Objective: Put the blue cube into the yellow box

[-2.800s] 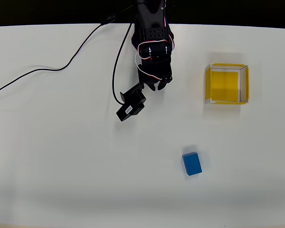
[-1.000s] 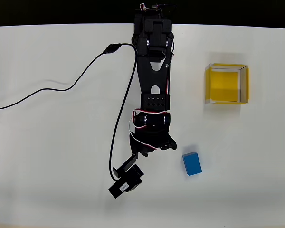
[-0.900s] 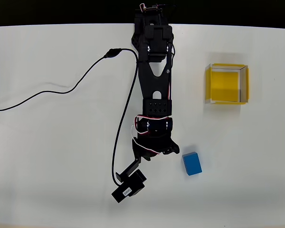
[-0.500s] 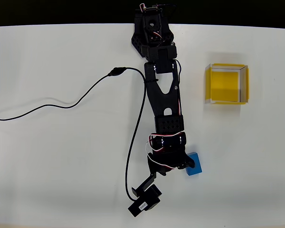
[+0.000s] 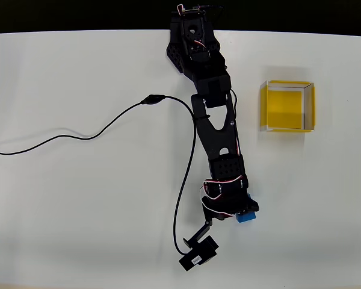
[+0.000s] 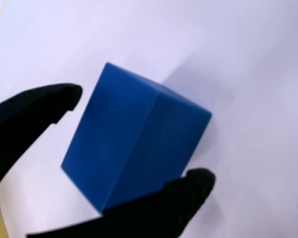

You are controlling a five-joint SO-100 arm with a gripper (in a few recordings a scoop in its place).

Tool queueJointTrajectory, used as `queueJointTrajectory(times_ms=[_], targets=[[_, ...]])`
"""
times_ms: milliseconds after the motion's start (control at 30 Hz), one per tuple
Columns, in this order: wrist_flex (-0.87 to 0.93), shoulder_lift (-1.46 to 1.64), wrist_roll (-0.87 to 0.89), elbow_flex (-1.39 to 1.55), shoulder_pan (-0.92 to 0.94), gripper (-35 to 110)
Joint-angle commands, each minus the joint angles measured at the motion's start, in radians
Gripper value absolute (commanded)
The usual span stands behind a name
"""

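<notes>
Straddling the cube [image 6: 134, 144], your gripper [image 6: 139, 144] stands wide, one finger each side, neither clearly touching. You see the cube [image 5: 246, 216] on the table [image 5: 78, 211], skewed, corner foremost, well apart from the box [image 5: 286, 106]. No writing legible.

A plain white table [image 5: 66, 205] spreads out on every side of the claw in the overhead view, matte and evenly lit, with only soft, faint shadows on it. Far above the claw, along the top edge of that view, the white surface ends in a straight line against a band of black background [image 5: 78, 15]. Up close in the wrist view, the same tabletop [image 6: 248, 59] behind the claw takes on a pale lilac tint, with a soft grey shadow lying across it.
</notes>
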Motion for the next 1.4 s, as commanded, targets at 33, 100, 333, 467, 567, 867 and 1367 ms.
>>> queueJointTrajectory(times_ms=[33, 100, 333, 467, 567, 867, 1367], targets=[[-0.025, 0.038, 0.011, -0.123, -0.028, 46], [-0.034, 0.025, 0.021, -0.123, -0.031, 46], [-0.041, -0.002, 0.067, -0.121, -0.052, 43], [-0.026, -0.005, 0.100, -0.120, -0.064, 42], [-0.015, -0.005, 0.106, -0.117, -0.072, 41], [0.003, -0.011, 0.098, -0.107, -0.071, 26], [-0.028, 0.104, 0.037, -0.034, -0.058, 11]])
